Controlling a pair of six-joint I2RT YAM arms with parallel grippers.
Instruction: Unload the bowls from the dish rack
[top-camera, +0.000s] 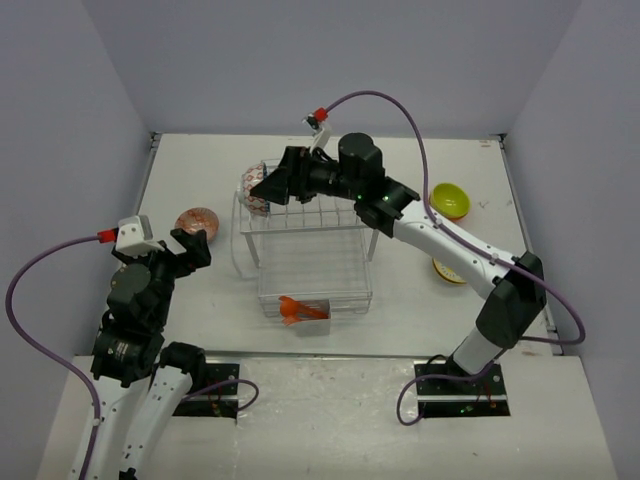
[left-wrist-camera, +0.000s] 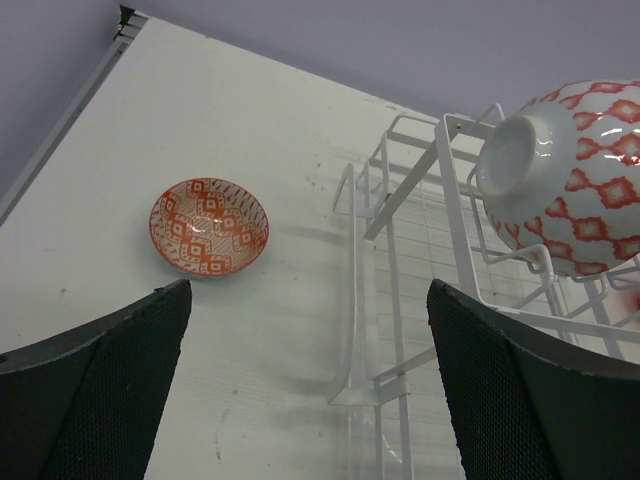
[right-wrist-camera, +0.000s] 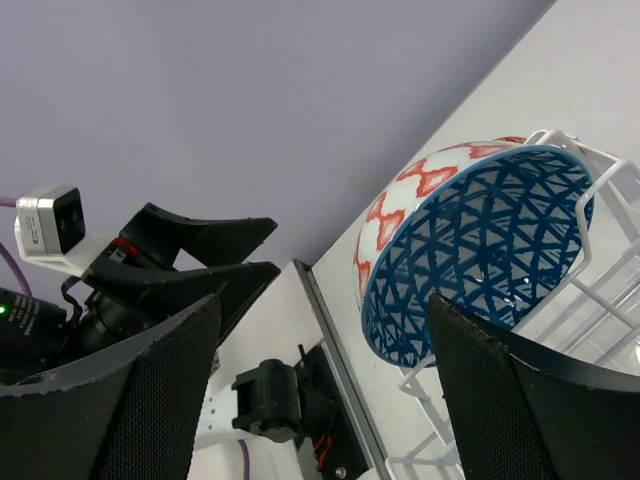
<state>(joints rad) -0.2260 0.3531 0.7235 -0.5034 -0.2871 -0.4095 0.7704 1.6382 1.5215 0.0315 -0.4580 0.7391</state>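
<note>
One bowl is left in the dish rack (top-camera: 310, 262): a blue-lined bowl (right-wrist-camera: 480, 250), red-patterned on its outside, standing on edge between the wire prongs (right-wrist-camera: 600, 185) at the far left corner of the upper shelf. Three others already lie on the table (top-camera: 220, 320): a red-patterned bowl (left-wrist-camera: 209, 226) to the left of the rack, and a lime green bowl (top-camera: 450, 200) and a yellow bowl (top-camera: 447, 272) to the right, the yellow one partly hidden by the right arm. The orange utensils (top-camera: 303, 310) sit in the near holder and are no part of the job.

The right gripper (top-camera: 265, 187) reaches across the rack to the standing bowl; its jaws are wide and hold nothing, with the bowl just ahead of them. The left gripper (top-camera: 196, 245) hangs near the red-patterned bowl, jaws wide too and empty.

The step in hand looks like the grasp of this last bowl. To do it well, one finger should pass to the blue inner face and the other to the red outer wall, high on the rim and clear of the prongs; close firmly, since glazed ware is likely slippery. Then lift along the slot until the bowl's lower edge clears the wire before swinging away; a sideways pull would probably catch a prong and drag the light rack. The left arm is best kept where it is, out of the carry path.
</note>
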